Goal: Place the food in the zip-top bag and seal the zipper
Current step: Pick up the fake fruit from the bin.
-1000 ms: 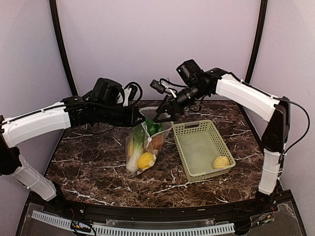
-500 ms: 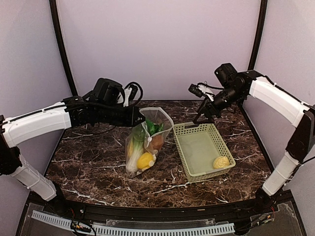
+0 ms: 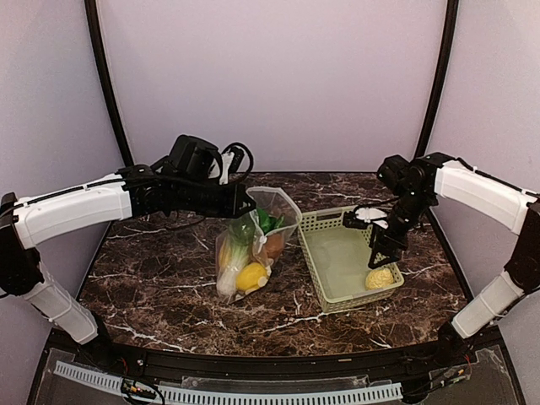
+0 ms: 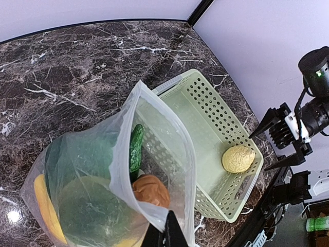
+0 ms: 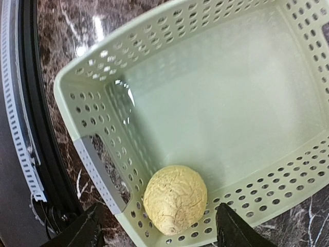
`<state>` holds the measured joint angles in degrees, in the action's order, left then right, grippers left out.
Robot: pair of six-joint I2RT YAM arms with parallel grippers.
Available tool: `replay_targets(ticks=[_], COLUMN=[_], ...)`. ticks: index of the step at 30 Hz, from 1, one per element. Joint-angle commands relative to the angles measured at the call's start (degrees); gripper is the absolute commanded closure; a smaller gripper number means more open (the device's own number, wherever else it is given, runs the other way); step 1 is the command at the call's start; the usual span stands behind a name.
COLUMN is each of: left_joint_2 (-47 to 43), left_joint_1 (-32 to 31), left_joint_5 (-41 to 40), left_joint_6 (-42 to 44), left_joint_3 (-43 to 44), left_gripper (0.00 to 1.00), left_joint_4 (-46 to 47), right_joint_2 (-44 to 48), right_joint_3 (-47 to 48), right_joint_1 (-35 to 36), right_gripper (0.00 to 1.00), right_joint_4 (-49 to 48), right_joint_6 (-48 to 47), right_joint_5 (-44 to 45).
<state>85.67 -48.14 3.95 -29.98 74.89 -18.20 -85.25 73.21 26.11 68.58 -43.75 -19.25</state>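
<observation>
The zip-top bag (image 3: pixel 253 240) stands open at table centre, holding a leek, a yellow piece (image 3: pixel 250 276), a green fruit and a brown one (image 4: pixel 150 190). My left gripper (image 3: pixel 245 205) is shut on the bag's mouth edge (image 4: pixel 154 218) and holds it up. The pale bumpy food (image 3: pixel 380 278) lies alone in the near right corner of the light green basket (image 3: pixel 325 221). My right gripper (image 3: pixel 381 250) hangs open just above it, its fingers (image 5: pixel 82 231) spread on either side of the piece (image 5: pixel 175 199) without touching it.
The basket sits directly right of the bag, almost touching it. A black frame rail (image 5: pixel 36 128) runs along the table's near edge beside the basket. Purple walls enclose the back and sides.
My right gripper left the bag's mouth, swung right and came down over the basket above the pale piece. The bag stays held by my left gripper.
</observation>
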Motion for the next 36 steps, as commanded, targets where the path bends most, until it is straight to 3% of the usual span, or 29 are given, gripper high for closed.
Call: replay_targets(ticks=[1, 23, 28, 36], left_joint_2=[-0.01, 0.08, -0.14, -0.11], left_joint_1=[0.24, 0.24, 0.28, 0.26], left_joint_5=[0.37, -0.93, -1.25, -1.0], left_joint_6=[1.21, 2.03, 2.07, 1.52], left_joint_3=[2.56, 3.2, 3.03, 2.91], left_gripper=[0.99, 0.99, 0.99, 0.99], left_joint_4=[-0.5, -2.53, -2.89, -2.87], right_joint_2=[1.67, -4.1, -4.56, -6.64], right_joint_3=[-3.39, -6.77, -8.42, -9.13], right_joint_1=[-0.27, -0.34, -0.21, -0.23], right_gripper=[0.3, 0.42, 0.34, 0.35], right_joint_4=[5.38, -0.74, -1.16, -2.27], right_joint_6=[-7.1, -10.43, -11.04, -10.48], right_joint_5=[6.21, 13.3, 13.68, 14.3])
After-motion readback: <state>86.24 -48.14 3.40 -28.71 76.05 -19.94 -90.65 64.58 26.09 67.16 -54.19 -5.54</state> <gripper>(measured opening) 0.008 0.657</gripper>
